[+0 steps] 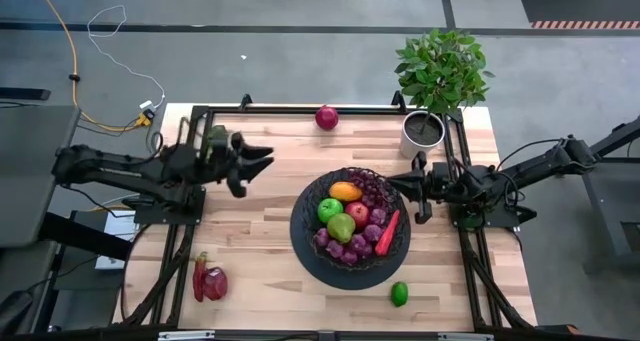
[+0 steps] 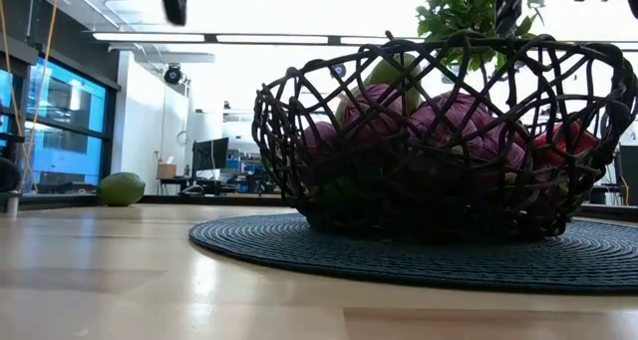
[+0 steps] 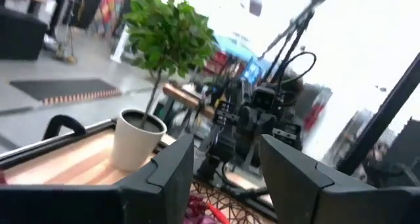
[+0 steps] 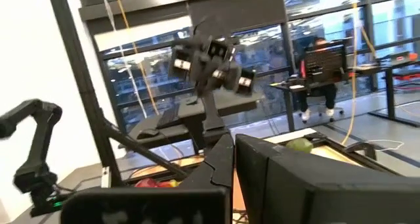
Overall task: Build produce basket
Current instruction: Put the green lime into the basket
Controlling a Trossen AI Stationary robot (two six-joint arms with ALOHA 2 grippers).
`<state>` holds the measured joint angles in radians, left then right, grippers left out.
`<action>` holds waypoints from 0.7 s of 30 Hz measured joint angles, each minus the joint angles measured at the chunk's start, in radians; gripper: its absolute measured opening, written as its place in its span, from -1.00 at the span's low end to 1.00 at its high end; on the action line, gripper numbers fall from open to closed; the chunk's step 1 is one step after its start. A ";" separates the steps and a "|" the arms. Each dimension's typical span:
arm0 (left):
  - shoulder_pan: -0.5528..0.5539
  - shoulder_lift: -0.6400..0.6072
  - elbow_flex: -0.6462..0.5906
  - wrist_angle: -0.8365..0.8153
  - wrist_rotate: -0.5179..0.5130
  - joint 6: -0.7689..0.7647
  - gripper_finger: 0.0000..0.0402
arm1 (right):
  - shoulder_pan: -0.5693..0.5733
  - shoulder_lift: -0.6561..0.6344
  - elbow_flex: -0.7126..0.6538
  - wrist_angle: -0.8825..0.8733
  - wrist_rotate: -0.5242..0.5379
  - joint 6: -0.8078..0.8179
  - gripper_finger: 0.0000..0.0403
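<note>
The black wire basket (image 1: 303, 217) stands on a round dark mat (image 1: 310, 261) mid-table. It holds an orange fruit (image 1: 345, 191), a green apple (image 1: 330, 209), a pear, a red apple, purple grapes (image 1: 374, 196) and a red pepper (image 1: 388, 233). On the bare wood lie a dark red round fruit (image 1: 326, 117) at the far edge, a lime (image 1: 399, 293) near the front, and a red pepper with a red fruit (image 1: 210, 281) at the near left. My left gripper (image 1: 255, 166) hovers open and empty to the left of the basket. My right gripper (image 1: 395, 184) hangs shut at the basket's right rim.
A small pot with a green plant (image 1: 423, 131) stands at the far right corner, behind my right gripper. A black frame (image 1: 300, 109) runs along the table's edges. Bare wood lies between the left arm and the mat.
</note>
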<state>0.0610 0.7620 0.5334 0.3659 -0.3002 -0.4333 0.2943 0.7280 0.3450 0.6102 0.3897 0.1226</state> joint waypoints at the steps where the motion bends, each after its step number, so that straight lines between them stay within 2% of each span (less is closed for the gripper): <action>1: -0.012 -0.029 -0.051 0.038 -0.022 0.000 -0.19 | 0.000 0.000 0.000 0.000 0.006 0.000 -1.00; 4: -0.032 -0.105 -0.170 0.112 -0.060 0.016 -0.19 | 0.000 0.000 0.000 0.000 0.031 0.000 -1.00; 6: -0.032 -0.148 -0.212 0.130 -0.039 0.071 -0.19 | 0.000 0.000 0.000 0.000 0.032 0.000 -1.00; 13: -0.032 -0.225 -0.230 0.112 0.075 0.189 -0.21 | 0.000 0.000 0.000 0.000 0.033 -0.018 -1.00; 16: -0.032 -0.240 -0.230 0.108 0.094 0.202 -0.29 | 0.000 0.000 0.000 0.000 0.033 -0.019 -1.00; 21: -0.032 -0.247 -0.230 0.092 0.105 0.201 -0.55 | 0.000 0.000 0.000 0.000 0.032 -0.019 -1.00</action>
<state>0.0292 0.5152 0.3035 0.4583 -0.1952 -0.2320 0.2943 0.7280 0.3450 0.6106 0.4213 0.1040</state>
